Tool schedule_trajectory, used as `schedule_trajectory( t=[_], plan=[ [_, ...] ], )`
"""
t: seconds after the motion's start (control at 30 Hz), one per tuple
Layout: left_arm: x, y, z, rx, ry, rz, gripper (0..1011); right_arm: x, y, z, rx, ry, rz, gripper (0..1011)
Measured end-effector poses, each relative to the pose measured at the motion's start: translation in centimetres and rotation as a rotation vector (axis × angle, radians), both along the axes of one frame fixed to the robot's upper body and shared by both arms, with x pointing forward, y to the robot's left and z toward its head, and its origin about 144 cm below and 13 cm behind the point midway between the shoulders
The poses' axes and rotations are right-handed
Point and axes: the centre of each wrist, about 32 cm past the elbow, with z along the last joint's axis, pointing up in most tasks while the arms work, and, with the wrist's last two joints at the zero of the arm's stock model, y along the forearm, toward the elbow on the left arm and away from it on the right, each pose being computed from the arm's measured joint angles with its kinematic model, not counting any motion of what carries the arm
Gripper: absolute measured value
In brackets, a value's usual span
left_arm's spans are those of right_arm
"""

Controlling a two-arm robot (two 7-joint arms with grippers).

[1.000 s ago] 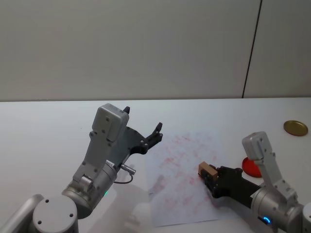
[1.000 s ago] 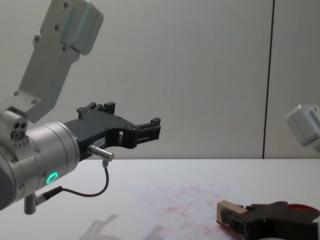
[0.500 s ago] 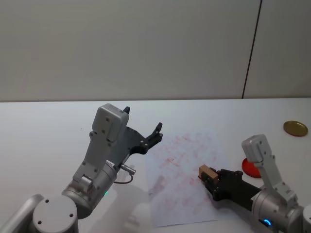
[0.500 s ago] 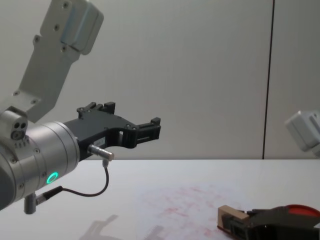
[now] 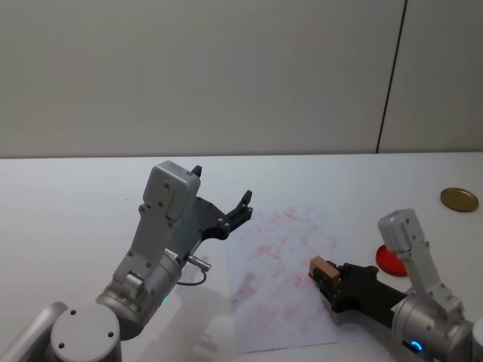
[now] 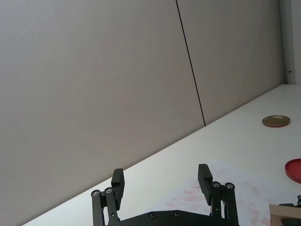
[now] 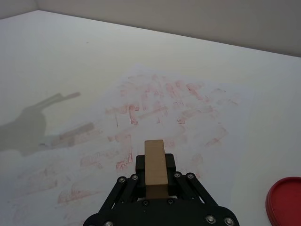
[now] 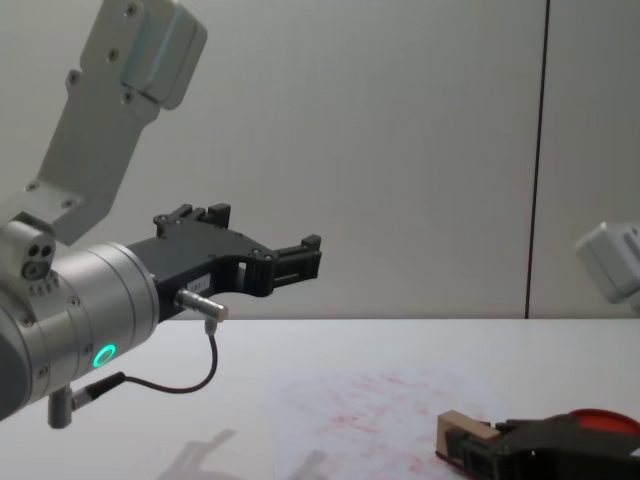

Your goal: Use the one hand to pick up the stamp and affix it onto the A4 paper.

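We see the stamp [image 5: 323,267], a small rectangular block of light tan wood, pinched between the two black fingers of the right gripper [image 5: 329,278]. The fingers clamp its two long sides, and one end of the block juts out a little beyond the fingertips. The stamp sits low over the A4 paper [image 5: 278,253], a white rectangular sheet covered with faint red stamp marks. It is above the part of the sheet nearest the robot's right side. From the chest view we cannot tell whether the block's underside touches the sheet or hangs just above it.

The right gripper's dark slim body reaches in from the robot's right, level with the table and pointing across the sheet. Just beside it, off the paper's right edge, lies a flat round red ink pad [image 5: 390,259]. A small round gold-coloured lid [image 5: 459,198] lies well apart from the pad, farther back on the white tabletop [image 5: 75,196].

On the other side, the left gripper [image 5: 222,186] hangs in the air above the table, near the paper's left edge and clear of the sheet. It is a black gripper on a big silver cylindrical arm with a green ring light. Its two fingers are spread wide with nothing between them. Its shadow [image 7: 40,123] falls on the tabletop beside the paper.
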Motion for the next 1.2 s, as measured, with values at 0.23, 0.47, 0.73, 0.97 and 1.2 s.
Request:
schedule_trajectory(
  t=[0.23,0.47,0.73,0.97,1.2],
  plan=[
    [0.0,0.0,0.0,0.0,0.0,0.0,993,0.0,-0.3,1.0,0.056,-0.044,-0.02,220],
    [0.0,0.0,0.0,0.0,0.0,0.0,993,0.2,-1.3,2.4,0.098,-0.108,-0.066,220],
    [0.0,0.0,0.0,0.0,0.0,0.0,993,0.3,-3.0,3.3,0.098,-0.152,-0.132,220],
    [0.0,0.0,0.0,0.0,0.0,0.0,993,0.3,-4.3,3.5,0.067,-0.156,-0.173,220],
    [0.0,0.0,0.0,0.0,0.0,0.0,993,0.3,-5.4,3.0,0.037,-0.139,-0.202,220]
  ],
)
